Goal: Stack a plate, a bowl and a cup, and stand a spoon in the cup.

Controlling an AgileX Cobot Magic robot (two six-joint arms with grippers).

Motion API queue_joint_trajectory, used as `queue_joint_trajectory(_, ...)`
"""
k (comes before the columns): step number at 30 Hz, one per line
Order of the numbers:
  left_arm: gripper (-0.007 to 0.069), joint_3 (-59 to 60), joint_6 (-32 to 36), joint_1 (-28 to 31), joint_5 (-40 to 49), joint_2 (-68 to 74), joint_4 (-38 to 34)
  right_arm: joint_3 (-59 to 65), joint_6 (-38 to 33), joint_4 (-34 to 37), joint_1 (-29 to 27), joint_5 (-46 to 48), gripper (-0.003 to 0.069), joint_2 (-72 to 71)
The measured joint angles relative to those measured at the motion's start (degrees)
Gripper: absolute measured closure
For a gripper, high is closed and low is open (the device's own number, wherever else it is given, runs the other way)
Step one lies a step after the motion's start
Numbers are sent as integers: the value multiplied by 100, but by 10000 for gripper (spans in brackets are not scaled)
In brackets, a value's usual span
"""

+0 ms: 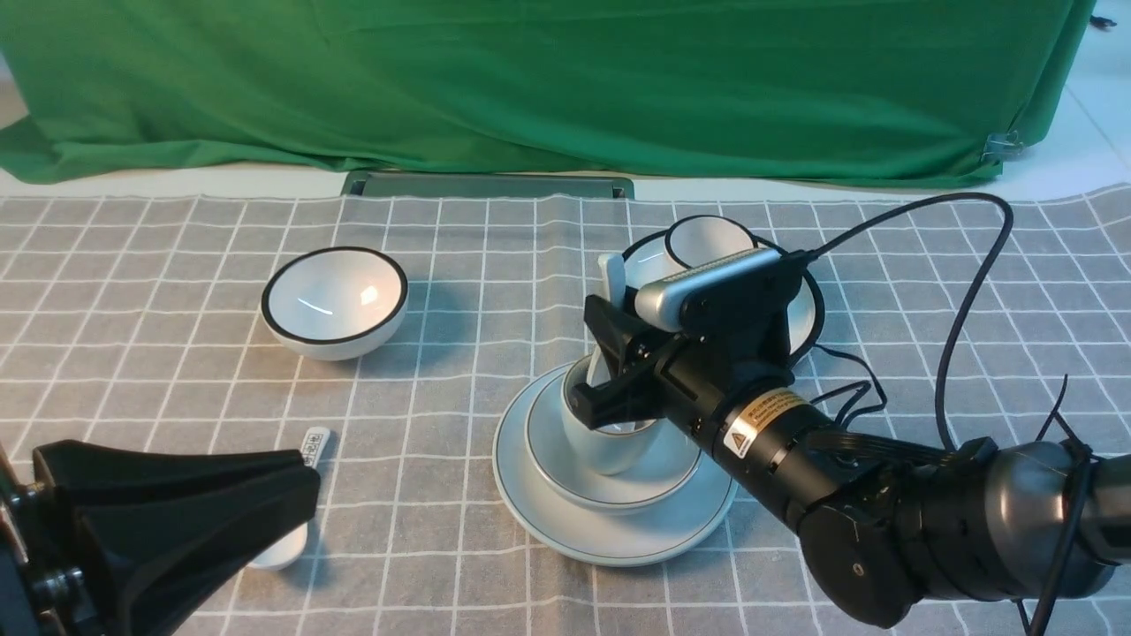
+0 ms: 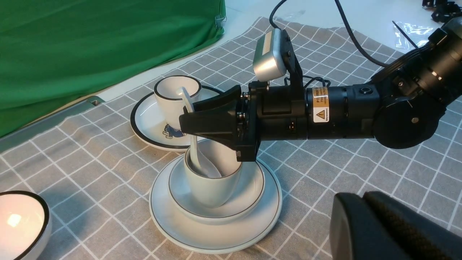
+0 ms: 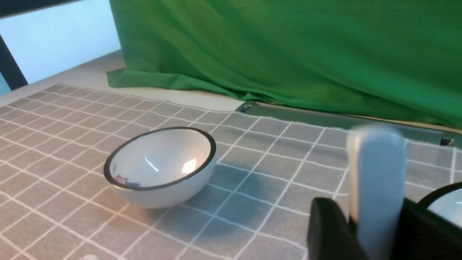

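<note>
White spoon [image 2: 206,169] stands in the cup [image 2: 213,189] between the right fingers [image 2: 211,121]

We see a black-rimmed bowl [image 1: 334,302] at left, a black-rimmed cup [image 1: 707,238] on a cartoon plate [image 2: 146,121], and a printed spoon [image 1: 314,444].

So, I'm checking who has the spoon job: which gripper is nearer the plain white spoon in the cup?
Right. The right gripper straddles the handle of the spoon above the cup; the left gripper is well away at the near-left corner.
</note>
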Motion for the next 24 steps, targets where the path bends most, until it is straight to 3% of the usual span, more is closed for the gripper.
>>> queue_joint_trajectory(3, 613, 0, 0, 0, 0, 0, 4, 5, 3, -13, 0, -7, 271, -8)
queue_joint_trajectory(6, 613, 0, 0, 0, 0, 0, 89, 93, 3, -44, 14, -2, 252, -144)
queue_joint_trajectory(10, 613, 6, 0, 0, 24, -40, 207, 337, 0, -66, 148, 512, 289, -939)
queue_joint_trajectory(13, 612, 144, 0, 0, 6, -223, 209, 442, -17, -73, 223, 1522, 347, -1674)
queue_joint_trajectory(15, 612, 538, 0, 0, -172, -668, 174, 549, -88, -85, 281, 3067, 419, -2686)
queue_joint_trajectory(16, 612, 625, 0, 0, -198, -712, 165, 563, -126, -85, 282, 3316, 425, -2841)
queue_joint_trajectory(20, 612, 1756, -125, 0, -1241, -1675, 124, 718, -292, -89, 309, 5916, 561, -4433)
queue_joint_trajectory(24, 612, 2168, -143, 0, -1801, -1979, 281, 734, -289, -89, 325, 7199, 599, -5156)
